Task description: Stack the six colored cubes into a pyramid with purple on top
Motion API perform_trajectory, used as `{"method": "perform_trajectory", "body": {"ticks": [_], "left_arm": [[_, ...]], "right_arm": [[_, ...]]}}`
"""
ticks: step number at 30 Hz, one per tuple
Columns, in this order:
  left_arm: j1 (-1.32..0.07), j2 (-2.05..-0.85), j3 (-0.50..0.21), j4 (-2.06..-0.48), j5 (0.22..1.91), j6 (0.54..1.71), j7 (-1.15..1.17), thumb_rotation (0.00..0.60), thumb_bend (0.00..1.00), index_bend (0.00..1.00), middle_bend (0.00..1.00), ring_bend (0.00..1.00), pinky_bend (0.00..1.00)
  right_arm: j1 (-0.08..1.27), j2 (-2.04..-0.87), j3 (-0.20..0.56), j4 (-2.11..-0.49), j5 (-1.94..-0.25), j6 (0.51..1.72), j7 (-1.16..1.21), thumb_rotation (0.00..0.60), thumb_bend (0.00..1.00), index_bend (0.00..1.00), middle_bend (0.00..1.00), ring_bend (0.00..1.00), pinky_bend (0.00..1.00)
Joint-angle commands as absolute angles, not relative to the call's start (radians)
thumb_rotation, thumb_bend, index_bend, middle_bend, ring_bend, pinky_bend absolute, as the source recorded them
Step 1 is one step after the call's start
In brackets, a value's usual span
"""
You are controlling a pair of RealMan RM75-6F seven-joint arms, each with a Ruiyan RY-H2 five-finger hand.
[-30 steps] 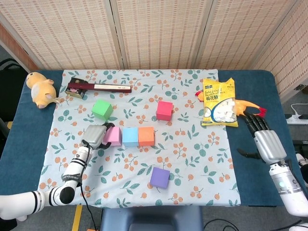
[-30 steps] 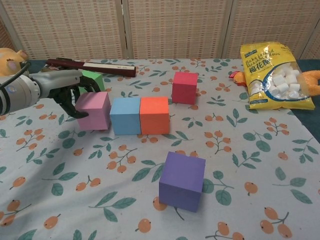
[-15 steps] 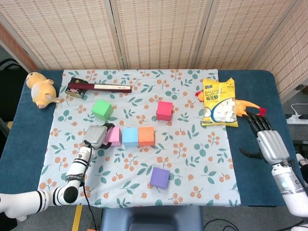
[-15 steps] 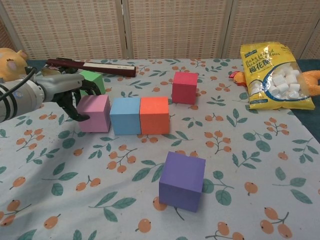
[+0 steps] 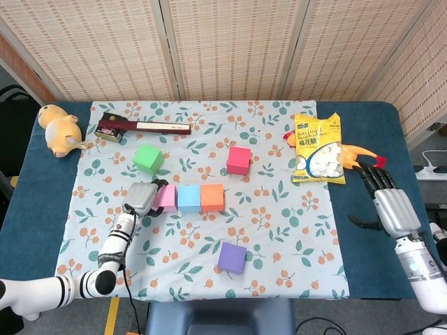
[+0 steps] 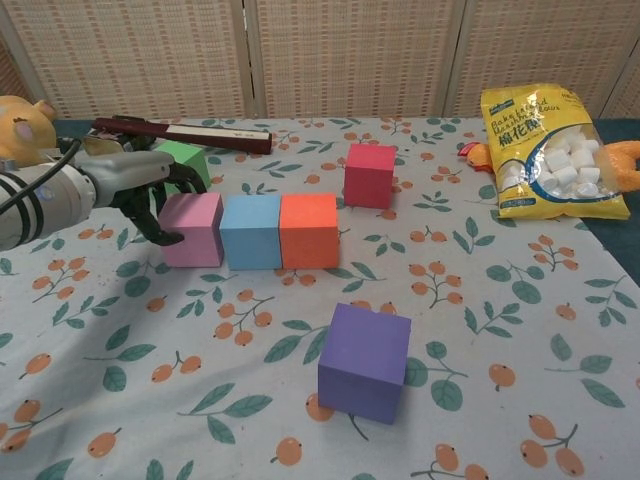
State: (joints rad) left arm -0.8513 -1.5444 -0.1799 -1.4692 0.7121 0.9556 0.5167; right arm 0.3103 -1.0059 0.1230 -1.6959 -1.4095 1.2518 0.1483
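Pink cube [image 6: 192, 229] sits on the floral tablecloth [image 6: 480, 300], touching the blue cube [image 6: 251, 231] beside the orange cube [image 6: 309, 231], with the left hand [image 6: 125, 180] curled around its left side, fingertips [image 6: 168, 238] against it.

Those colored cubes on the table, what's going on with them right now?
The robot is building the base of a cube pyramid. Its left hand is at the pink cube, which sits in a row with the blue cube and orange cube. The green cube, red cube and purple cube sit apart on the cloth, nothing stacked yet. The right hand is held open in the air at the table's right edge, away from the cubes.
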Motion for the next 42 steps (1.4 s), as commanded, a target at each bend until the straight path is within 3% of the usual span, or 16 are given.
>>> {"method": "perform_trajectory", "body": {"ticks": [1,20,42], "left_arm": [[-0.852,-1.547,-0.179,-1.468,0.711,0.958,0.52,0.6,0.34,0.35,0.4,0.42,0.44],[-0.861,-1.556,-0.176,-1.46,0.697,0.945,0.524,0.6,0.34,0.33,0.38,0.42,0.44],[-0.862,-1.544,-0.168,-1.477,0.695,0.94,0.523,0.6,0.35,0.11,0.14,0.34,0.44]], "right_arm": [[0.311,-1.007,0.123,-1.693,-1.409,1.25,0.15,0.6,0.0,0.0,0.0,0.0,0.0],[0.307,-1.007,0.124,-1.687,-1.409,1.244,0.16,0.6,0.0,0.0,0.0,0.0,0.0],[0.303,-1.006,0.127,-1.69,-1.417,1.251,0.165,0.6,0.0,0.0,0.0,0.0,0.0]]}}
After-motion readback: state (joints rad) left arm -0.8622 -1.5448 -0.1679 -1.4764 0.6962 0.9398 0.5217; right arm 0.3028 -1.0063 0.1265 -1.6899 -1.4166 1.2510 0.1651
